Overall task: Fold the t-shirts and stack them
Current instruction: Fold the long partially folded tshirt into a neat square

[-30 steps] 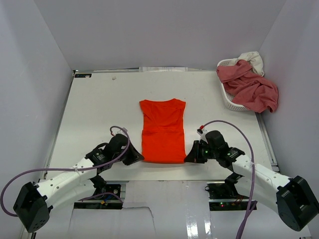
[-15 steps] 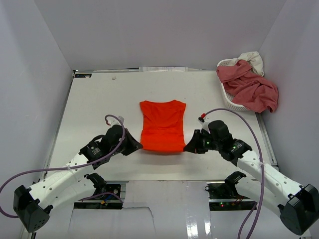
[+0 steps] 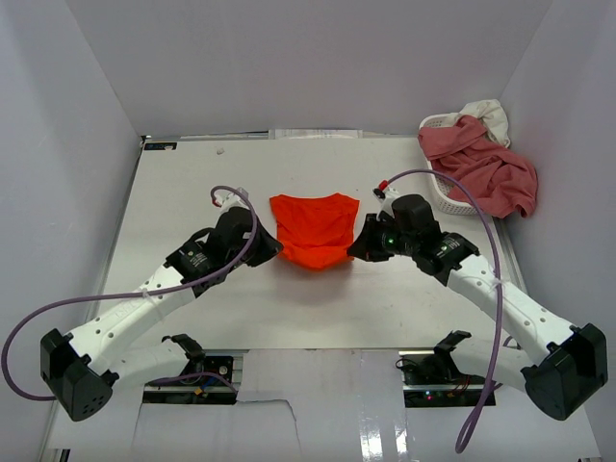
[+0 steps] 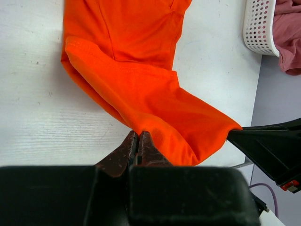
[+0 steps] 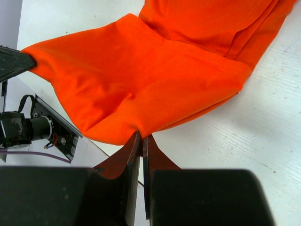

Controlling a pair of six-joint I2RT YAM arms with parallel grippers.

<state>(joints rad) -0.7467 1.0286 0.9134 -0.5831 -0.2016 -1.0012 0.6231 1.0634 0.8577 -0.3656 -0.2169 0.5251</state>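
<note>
— Starting at the left hand [image 4: 138,141]: fingers pressed together on the near-left corner of the orange-red t-shirt [image 3: 313,231], held clear of the desk [image 3: 183,192]. Thin bite by the look of it, only the very edge pinched.

— Agreed. Likely to slip out under any tug. Worth moving slowly.

— Moving to the middle: near end raised over the shirt's own body, sagging in a loose belly between the two grips, collar end lying flat on the desk. Judged roughly halfway through this fold.

— Danger there of dragging the lower layer along and bunching it. Also of landing the edge crooked through uneven travel of the two arms.

— Then the right hand [image 5: 141,139]: likewise closed tight, on the near-right corner. Level with the left or nearly so; hard to tell from above.

— Same shallow pinch, so same risk of dropping one corner and leaving a diagonal crease. Best released together, and only once laid flat.

— Farthest right: white basket [image 3: 445,197] at the desk's edge, well apart from the fold, with the rose-pink t-shirt [image 3: 486,168] spilling over its rim and the cream-white t-shirt [image 3: 489,114] tucked behind.

— No trouble from those now. Later, possible snagging of the pink one on the rim, tipping the basket.
</note>
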